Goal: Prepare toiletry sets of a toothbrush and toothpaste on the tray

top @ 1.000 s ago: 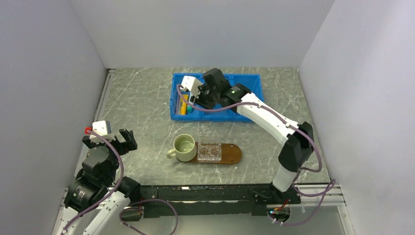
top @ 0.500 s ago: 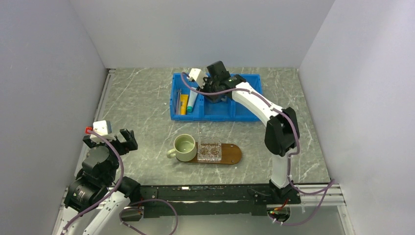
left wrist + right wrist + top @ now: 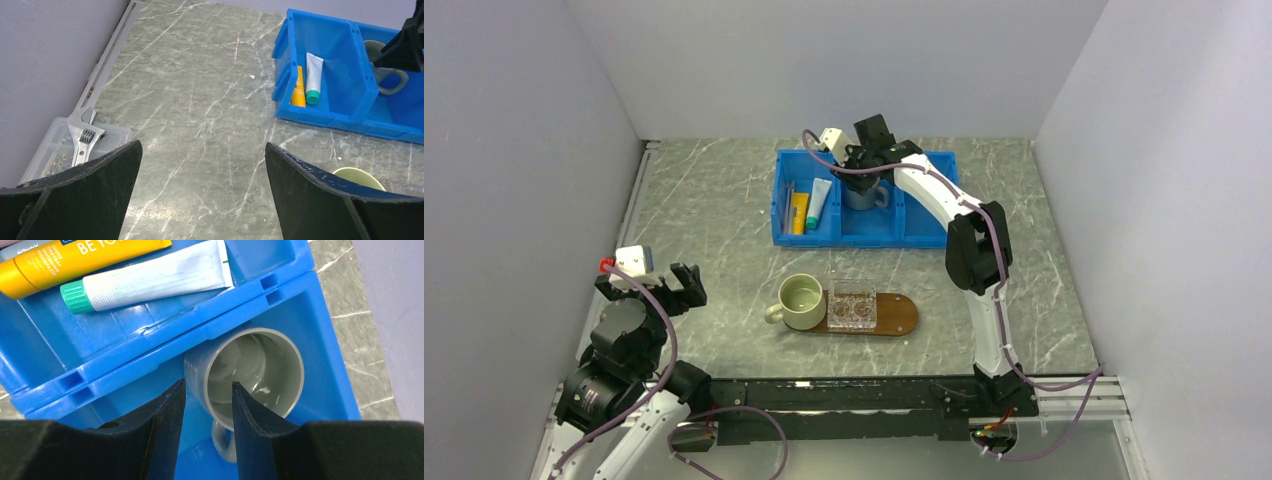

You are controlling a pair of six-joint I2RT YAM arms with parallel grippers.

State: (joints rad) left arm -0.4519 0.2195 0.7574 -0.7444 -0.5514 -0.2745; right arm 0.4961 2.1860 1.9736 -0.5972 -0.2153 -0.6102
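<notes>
A yellow tube and a white tube with a teal cap lie in the left compartment of the blue bin, with two thin toothbrushes beside them. The tubes also show in the right wrist view, yellow and white. The dark-brown tray lies near the front. My right gripper is over the middle compartment, partly open, its jaws astride the near wall of a grey mug. My left gripper is wide open and empty at the near left.
A pale green mug and a clear square holder stand on the tray's left part. A clear box with a wrench sits by the left wall. The bin's right compartment holds nothing I can see.
My right arm has moved down toward the bin's middle compartment and now sits over the grey mug. The left arm has not moved.
</notes>
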